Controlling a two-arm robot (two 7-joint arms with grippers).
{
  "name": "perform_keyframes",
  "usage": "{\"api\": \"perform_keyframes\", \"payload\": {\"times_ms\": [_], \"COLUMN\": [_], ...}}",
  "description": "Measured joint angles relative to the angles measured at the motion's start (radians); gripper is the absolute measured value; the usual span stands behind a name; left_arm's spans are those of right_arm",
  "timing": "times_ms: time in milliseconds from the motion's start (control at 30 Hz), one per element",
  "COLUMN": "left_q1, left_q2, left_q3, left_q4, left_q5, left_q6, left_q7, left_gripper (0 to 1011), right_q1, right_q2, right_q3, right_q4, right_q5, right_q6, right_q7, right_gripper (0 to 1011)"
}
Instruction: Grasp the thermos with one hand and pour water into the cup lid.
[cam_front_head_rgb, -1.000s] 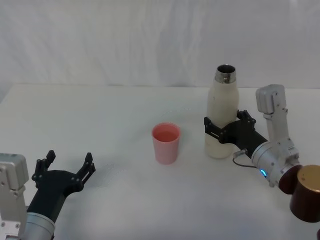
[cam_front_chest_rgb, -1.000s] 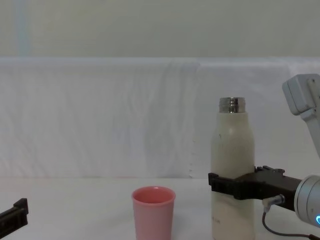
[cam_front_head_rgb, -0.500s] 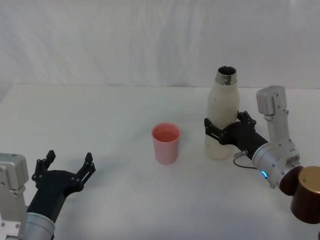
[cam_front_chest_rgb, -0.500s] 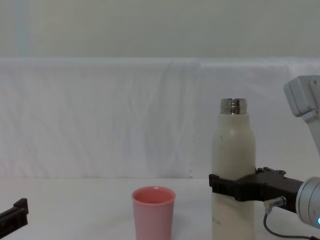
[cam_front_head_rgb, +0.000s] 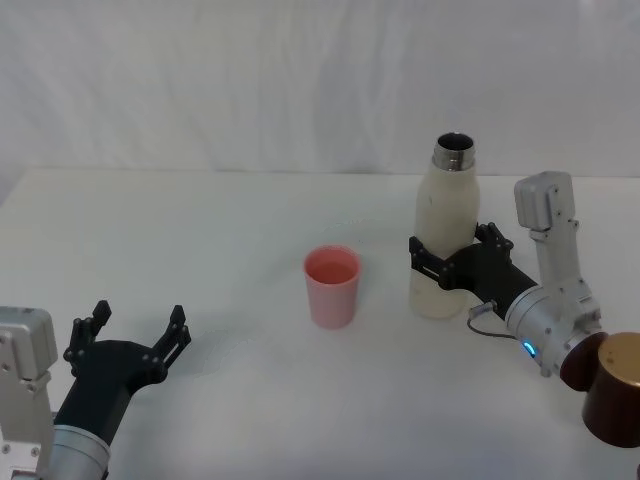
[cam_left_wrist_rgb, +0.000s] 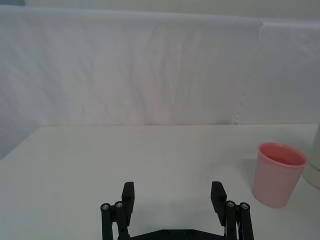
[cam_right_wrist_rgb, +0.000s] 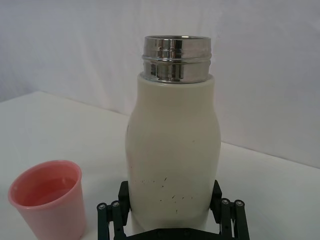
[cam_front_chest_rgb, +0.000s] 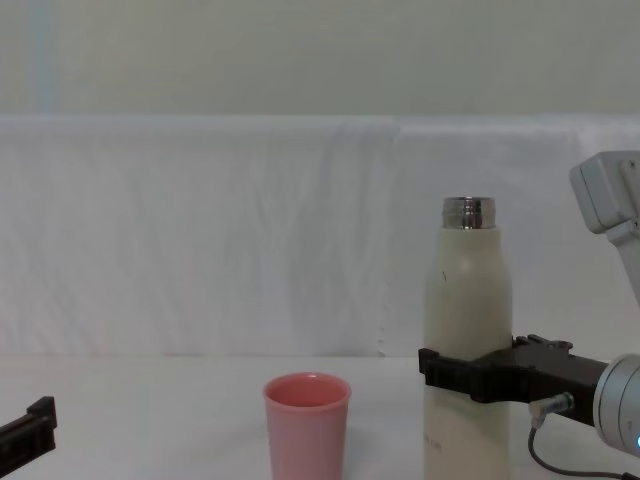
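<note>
- The right hand (cam_front_head_rgb: 447, 262) is gripping the thermos (cam_front_head_rgb: 446, 228) around its lower body, one black finger pressing against each side of the cream shell.
- In the right wrist view that right hand (cam_right_wrist_rgb: 170, 210) is showing both fingers flat against the thermos (cam_right_wrist_rgb: 173, 165), whose steel neck is rising open and uncapped above them.
- The thermos is standing upright; in the chest view the thermos (cam_front_chest_rgb: 467, 330) is reaching well above the cup lid (cam_front_chest_rgb: 306, 425), with the right hand (cam_front_chest_rgb: 470, 375) wrapping it low down.
- The thermos is sitting on the white worktop (cam_front_head_rgb: 230, 230), to the right of centre.
- The cup lid (cam_front_head_rgb: 332, 286) is standing upright just left of the thermos, apart from it, with its open rim facing up.
- In the right wrist view the cup lid (cam_right_wrist_rgb: 47, 205) is sitting beside the bottle's base without touching it.
- The left hand (cam_front_head_rgb: 128, 342) is resting low at the near left of the worktop, fingers spread wide and holding nothing.
- The left wrist view is showing the left hand (cam_left_wrist_rgb: 174, 197) open towards the cup lid (cam_left_wrist_rgb: 279, 174), which is standing well ahead of it and off to one side.
- A brown cylinder with a gold top (cam_front_head_rgb: 612, 388) is sitting at the near right edge, in front of the right arm.
</note>
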Motion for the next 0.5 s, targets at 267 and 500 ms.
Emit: {"api": "perform_keyframes", "payload": {"times_ms": [267,500], "left_q1": [0.000,0.000], "left_q2": [0.000,0.000], "left_q3": [0.000,0.000], "left_q4": [0.000,0.000], "left_q5": [0.000,0.000], "left_q6": [0.000,0.000], "left_q7": [0.000,0.000], "left_gripper": [1001,1001], "right_q1": [0.000,0.000], "right_q2": [-0.001,-0.001], "right_q3": [0.000,0.000], "right_q4": [0.000,0.000], "right_q5": [-0.001,-0.001], "right_q6": [0.001,0.001], "right_q7": [0.000,0.000], "right_gripper": [951,1001]}}
